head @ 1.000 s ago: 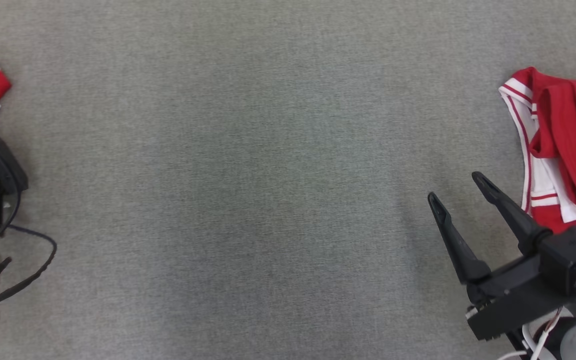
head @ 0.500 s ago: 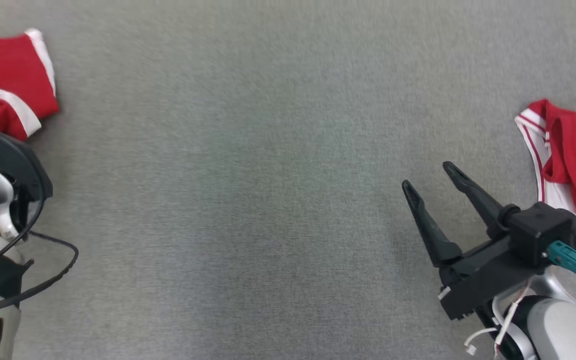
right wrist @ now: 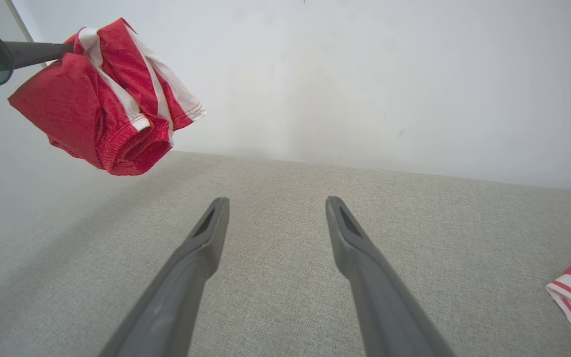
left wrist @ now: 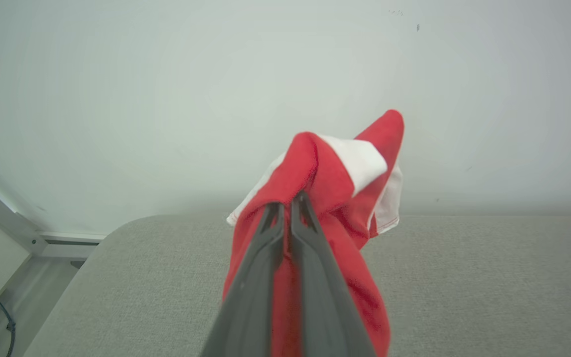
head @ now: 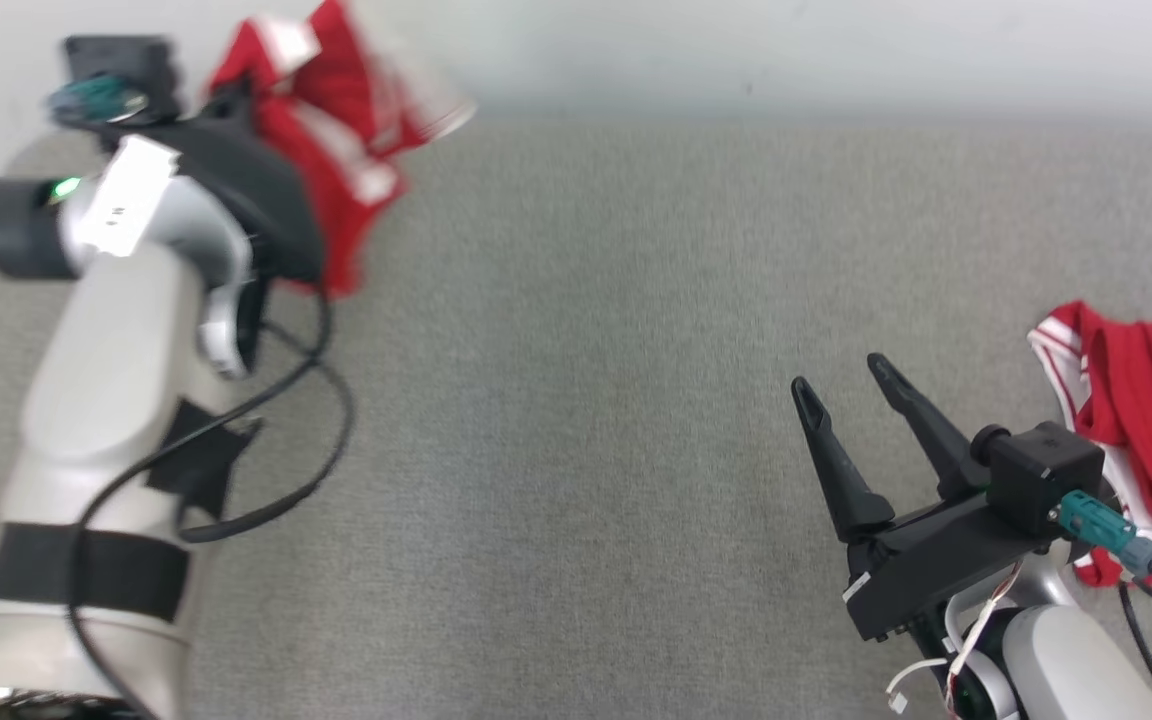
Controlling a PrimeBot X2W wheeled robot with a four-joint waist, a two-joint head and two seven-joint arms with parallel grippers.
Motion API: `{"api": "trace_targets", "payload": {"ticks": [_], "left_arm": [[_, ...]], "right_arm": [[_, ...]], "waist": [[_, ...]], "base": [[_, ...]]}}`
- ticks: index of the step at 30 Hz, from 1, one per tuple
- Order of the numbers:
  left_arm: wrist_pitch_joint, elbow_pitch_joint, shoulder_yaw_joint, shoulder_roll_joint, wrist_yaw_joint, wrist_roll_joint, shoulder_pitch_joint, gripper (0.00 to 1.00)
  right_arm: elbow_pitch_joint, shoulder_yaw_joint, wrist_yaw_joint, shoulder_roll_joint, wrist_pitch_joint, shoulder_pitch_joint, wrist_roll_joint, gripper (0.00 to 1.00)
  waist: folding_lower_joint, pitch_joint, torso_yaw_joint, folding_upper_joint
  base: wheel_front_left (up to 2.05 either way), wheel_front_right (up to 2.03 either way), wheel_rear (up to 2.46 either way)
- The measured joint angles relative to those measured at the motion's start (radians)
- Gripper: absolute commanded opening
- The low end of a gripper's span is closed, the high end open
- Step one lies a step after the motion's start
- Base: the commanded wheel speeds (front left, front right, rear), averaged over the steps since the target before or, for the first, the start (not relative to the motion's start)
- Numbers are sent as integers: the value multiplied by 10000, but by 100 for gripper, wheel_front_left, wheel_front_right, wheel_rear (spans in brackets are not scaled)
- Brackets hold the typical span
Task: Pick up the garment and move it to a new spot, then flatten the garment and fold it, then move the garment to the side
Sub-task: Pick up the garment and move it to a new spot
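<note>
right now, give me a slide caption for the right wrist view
Open right pincer hovers above the grey surface while the left pincer holds a red and white garment aloft.

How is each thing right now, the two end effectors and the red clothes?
Left end effector: shut on the held garment, up in the air.
Right end effector: open, empty.
Held garment: bunched up, hanging clear of the grey surface.
Other garment: crumpled, lying on the surface at the robot's right.

Pale grey forearm (head: 106,380) banded black, looped black cable (head: 346,430), teal connector (head: 1096,525), dark right pincer (head: 838,373)
</note>
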Motion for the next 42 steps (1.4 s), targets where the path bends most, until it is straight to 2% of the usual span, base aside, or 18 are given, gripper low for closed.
{"api": "trace_targets", "payload": {"ticks": [5, 9, 12, 17, 21, 25, 28, 35, 40, 42], "left_arm": [[-221, -441, -512, -849, -667, -84, 42, 0], [-391, -861, -1028, -830, -1262, -224, 572, 0], [-449, -1156, -1452, -752, -1522, -368, 1247, 0], [-422, -2178, -2219, -681, -1532, -807, 2322, 0], [-288, -3467, -3664, -514, -1511, -1728, 3195, 0], [-31, -3939, -4278, -537, -1034, -2080, 3914, 0], [8, -3969, -4343, -472, -729, -2236, 4262, 0], [217, -3492, -4890, -508, -727, -2397, 4474, 0], [349, -2272, -4497, -485, -593, -2194, 4498, 0], [345, -1854, -4274, -416, -412, -2194, 4493, 0]], "right_arm": [[518, 102, -58, 236, -242, 48, 46, 100], [853, 305, -58, 456, -414, 229, 48, 100], [989, 445, -59, 529, -479, 569, 48, 100], [955, 541, -100, 529, -583, 1143, 48, 100], [828, 577, -176, 527, -612, 1436, 48, 100], [746, 606, -174, 495, -627, 1628, 48, 100], [637, 640, -174, 483, -627, 1695, 48, 100], [512, 633, -146, 405, -635, 1697, 48, 100], [422, 604, -144, 378, -642, 1695, 48, 100], [424, 596, -128, 368, -663, 1685, 48, 100]], "waist": [[0, -664, 58, 0], [-1, -1176, -55, -2], [0, -1527, -245, -1], [-1, -1959, -779, -1], [-1, -2209, -1284, -1], [-1, -2386, -1820, -1], [0, -2461, -2223, -1], [0, -2473, -2944, -1], [0, -2322, -3333, -1], [1, -2232, -3414, 1]], "base": [[0, 0, 0], [0, 0, 0], [0, 0, 0], [0, 0, 0], [0, 0, 0], [0, 0, 0], [0, 0, 0], [0, 0, 0], [0, 0, 0], [0, 0, 0]]}}
